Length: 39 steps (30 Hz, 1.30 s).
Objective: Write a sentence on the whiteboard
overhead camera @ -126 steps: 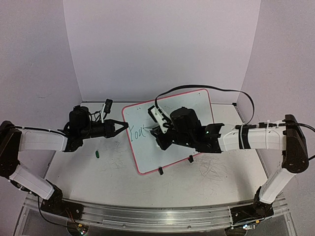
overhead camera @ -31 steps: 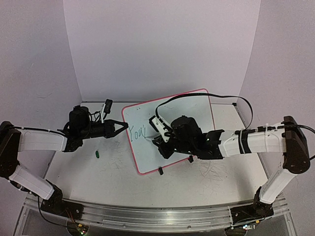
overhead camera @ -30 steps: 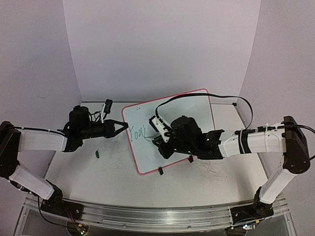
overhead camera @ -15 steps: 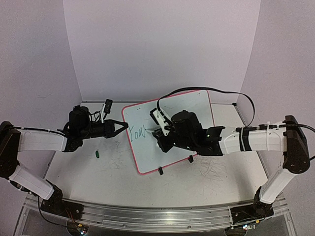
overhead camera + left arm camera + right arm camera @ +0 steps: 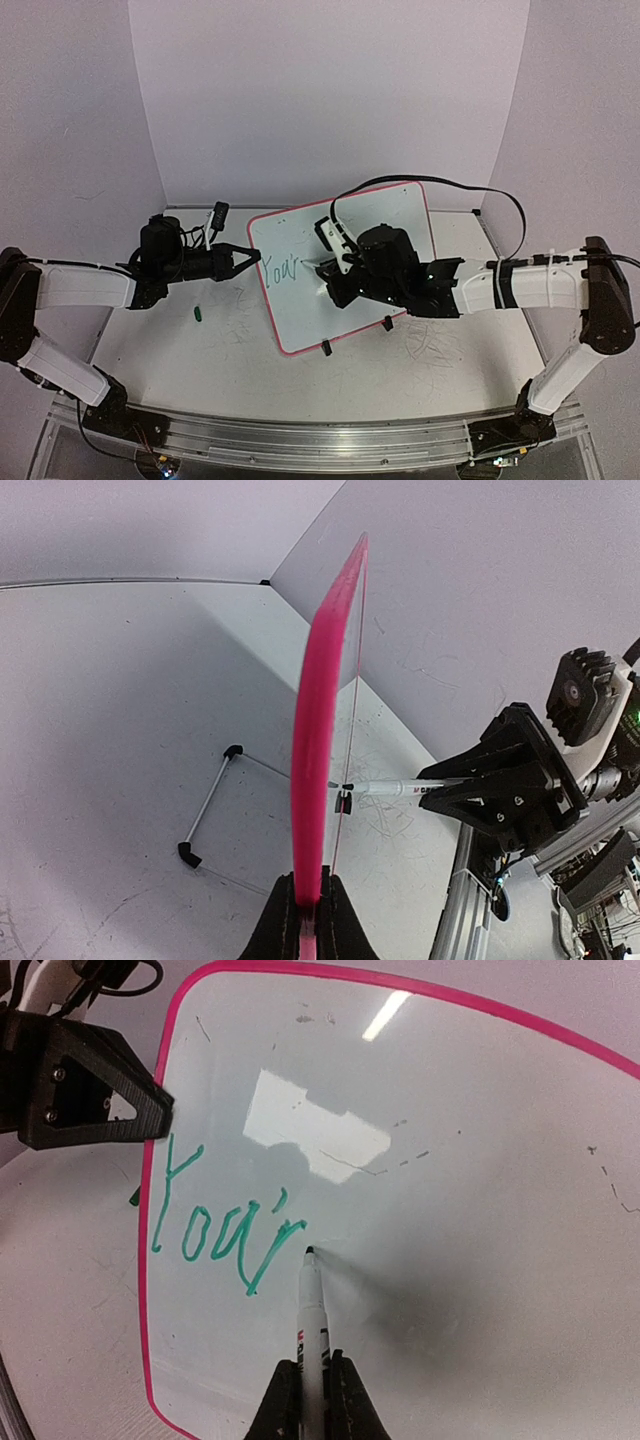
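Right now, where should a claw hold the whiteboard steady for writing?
Likely the pink frame at its left edge, coming from the left, one finger on each face. The whiteboard stands tilted on clip feet, thin edge-on, so that leaves the writing face free for the marker. The left claw grips there.

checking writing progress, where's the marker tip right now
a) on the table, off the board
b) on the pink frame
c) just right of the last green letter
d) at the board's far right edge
C: in the right wrist view the marker tip touches the whiteboard just right of the unfinished sentence.
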### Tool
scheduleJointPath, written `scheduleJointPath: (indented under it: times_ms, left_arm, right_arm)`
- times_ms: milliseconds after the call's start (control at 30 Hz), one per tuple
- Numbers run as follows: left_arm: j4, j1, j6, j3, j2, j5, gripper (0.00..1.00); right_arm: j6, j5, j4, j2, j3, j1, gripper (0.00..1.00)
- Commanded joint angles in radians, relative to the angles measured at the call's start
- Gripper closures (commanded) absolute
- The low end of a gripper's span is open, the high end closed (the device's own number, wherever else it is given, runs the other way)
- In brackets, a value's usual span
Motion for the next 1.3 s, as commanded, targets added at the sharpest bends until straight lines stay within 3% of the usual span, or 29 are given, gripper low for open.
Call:
scheduleJointPath:
  times_ms: [0,267,800,1267]
  left_arm:
    - [-0.002,-0.001,0.028,0.018,-0.027,0.002,1.00]
    - [-0.004,0.000,0.024,0.022,-0.027,0.000,1.00]
    - [-0.008,-0.001,0.026,0.026,-0.024,0.004,1.00]
    - [-0.010,-0.001,0.025,0.028,-0.027,0.003,1.00]
  right_arm:
    - [0.008,-0.046,0.030,-0.036,-0.023,-0.012,1.00]
    - [-0.008,-0.095,0.031,-0.022,-0.018,-0.011,1.00]
    - [0.050,0.093,-0.011,-0.003,0.002,-0.014,1.00]
    - [0.020,0.079,0.021,0.013,0.045,-0.016,1.00]
